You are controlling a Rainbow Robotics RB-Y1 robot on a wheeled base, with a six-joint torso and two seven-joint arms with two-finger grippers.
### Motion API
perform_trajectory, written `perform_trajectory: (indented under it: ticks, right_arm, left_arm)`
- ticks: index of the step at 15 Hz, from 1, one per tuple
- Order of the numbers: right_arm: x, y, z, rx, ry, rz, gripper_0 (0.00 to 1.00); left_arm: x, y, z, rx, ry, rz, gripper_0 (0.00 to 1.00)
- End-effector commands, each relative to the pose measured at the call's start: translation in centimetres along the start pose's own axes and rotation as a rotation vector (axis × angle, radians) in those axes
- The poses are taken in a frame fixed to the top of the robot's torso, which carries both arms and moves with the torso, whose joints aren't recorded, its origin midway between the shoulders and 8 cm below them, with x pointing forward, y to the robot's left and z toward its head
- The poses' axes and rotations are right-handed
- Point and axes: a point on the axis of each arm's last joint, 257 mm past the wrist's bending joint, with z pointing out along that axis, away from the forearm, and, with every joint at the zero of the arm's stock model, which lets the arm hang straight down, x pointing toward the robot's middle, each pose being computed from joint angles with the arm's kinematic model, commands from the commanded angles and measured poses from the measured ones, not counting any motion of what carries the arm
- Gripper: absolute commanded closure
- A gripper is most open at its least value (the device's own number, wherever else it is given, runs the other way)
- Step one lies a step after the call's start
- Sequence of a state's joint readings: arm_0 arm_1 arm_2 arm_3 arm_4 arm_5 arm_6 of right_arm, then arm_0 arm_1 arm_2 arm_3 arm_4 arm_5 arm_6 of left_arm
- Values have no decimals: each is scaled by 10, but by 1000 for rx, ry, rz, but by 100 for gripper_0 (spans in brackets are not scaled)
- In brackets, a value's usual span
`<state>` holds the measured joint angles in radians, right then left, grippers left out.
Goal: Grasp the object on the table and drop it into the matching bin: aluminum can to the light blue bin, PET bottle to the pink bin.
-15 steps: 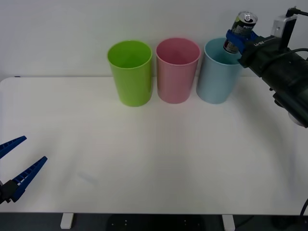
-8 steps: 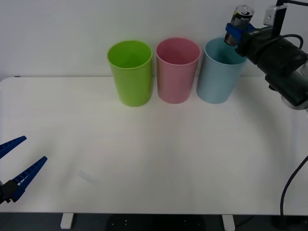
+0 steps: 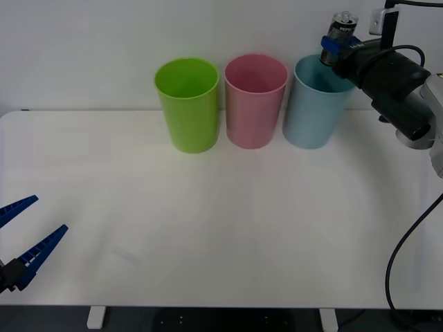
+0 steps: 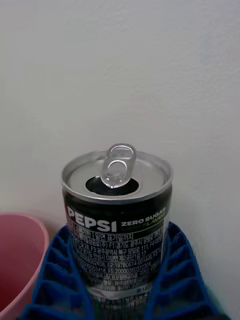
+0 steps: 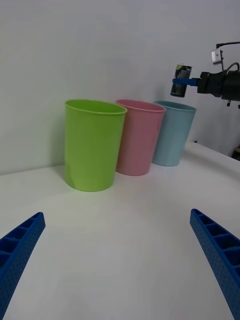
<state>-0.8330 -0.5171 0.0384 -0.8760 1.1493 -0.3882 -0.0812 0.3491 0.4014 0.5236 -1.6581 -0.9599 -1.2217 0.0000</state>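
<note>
Right end effector point(image 3: 332, 50) grips aluminum can point(image 3: 341, 26) above light blue bin point(image 3: 315, 104); left end effector point(image 3: 24, 232) open, raised.

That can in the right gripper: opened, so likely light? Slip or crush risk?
Probably light: the aluminum can has its pull-tab lifted and mouth open. Its glossy wall may slip, though the right gripper's ribbed fingers wrap it. Thin, likely empty metal could dent if squeezed harder.
</note>
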Motion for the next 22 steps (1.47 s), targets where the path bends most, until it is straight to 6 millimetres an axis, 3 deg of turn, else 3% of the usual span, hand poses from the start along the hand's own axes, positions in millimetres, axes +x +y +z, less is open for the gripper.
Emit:
perform_trajectory:
  ticks: [1,8,13,16,22]
  right_arm:
    - [0,1,0,-3,1,-24,0]
    - [-1,1,0,-6,0,-40,0]
    - [-4,14,-5,-42,-23,-35,0]
    - [-5,31,-22,-77,-54,-41,0]
    - [25,69,-77,-153,-59,-62,0]
  left_arm:
    - [0,0,0,0,0,0,0]
    - [0,0,0,0,0,0,0]
    - [0,0,0,0,0,0,0]
    - [0,0,0,0,0,0,0]
    - [0,0,0,0,0,0,0]
